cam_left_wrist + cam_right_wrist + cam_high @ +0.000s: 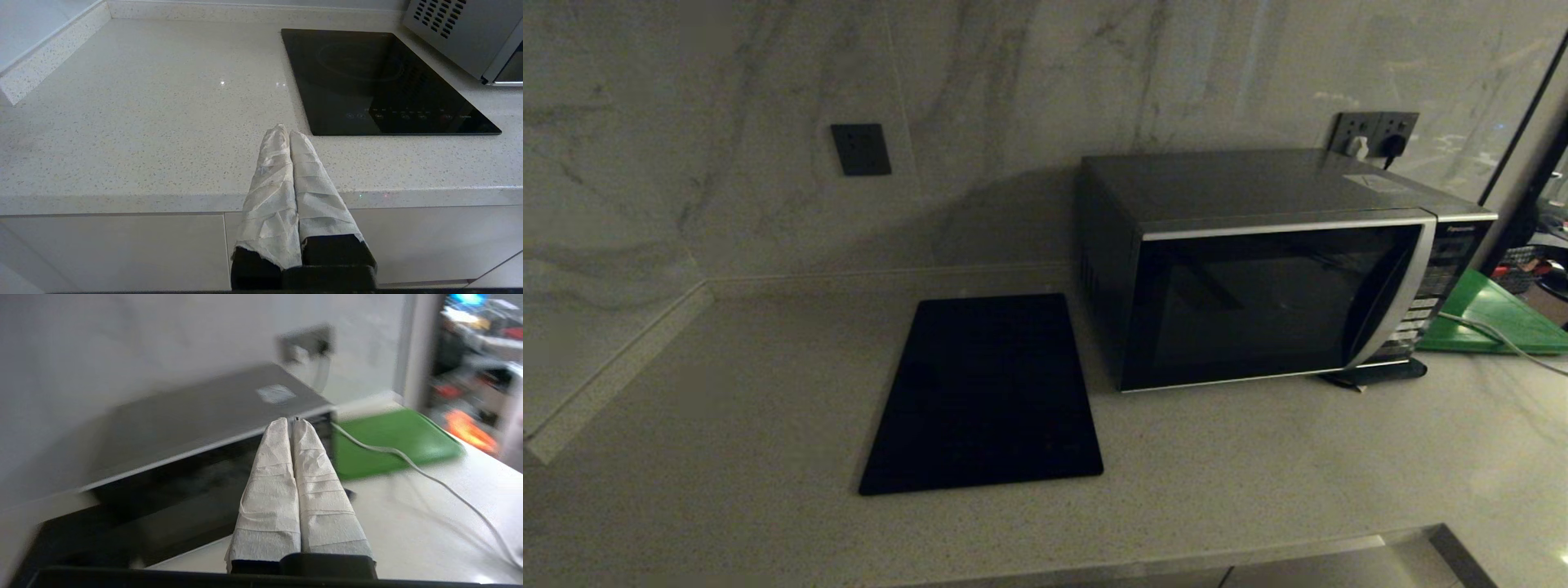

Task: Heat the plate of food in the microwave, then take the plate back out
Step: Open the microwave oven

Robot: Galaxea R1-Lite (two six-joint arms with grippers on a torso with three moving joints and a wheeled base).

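The microwave [1270, 269] stands on the right part of the bench [727, 408], close to the far wall, and its dark glass door is closed. The plate of food is not visible in any view. Just left of the microwave a flat black cooktop [984, 392] lies on the bench. Right of the microwave there is a green board [1494, 314], and a white cable [1486, 331] runs over it. A dark wall socket [860, 149] is on the far wall to the left, and a double socket [1372, 135] with plugs is behind the microwave.

The right hand [291, 422] is clenched on nothing; its paper-wrapped fingers [269, 486] are pressed together and point toward the upper front edge of the microwave. The left hand [286, 132] is also clenched and empty, at the near edge of the bench, near the cooktop's left near corner.
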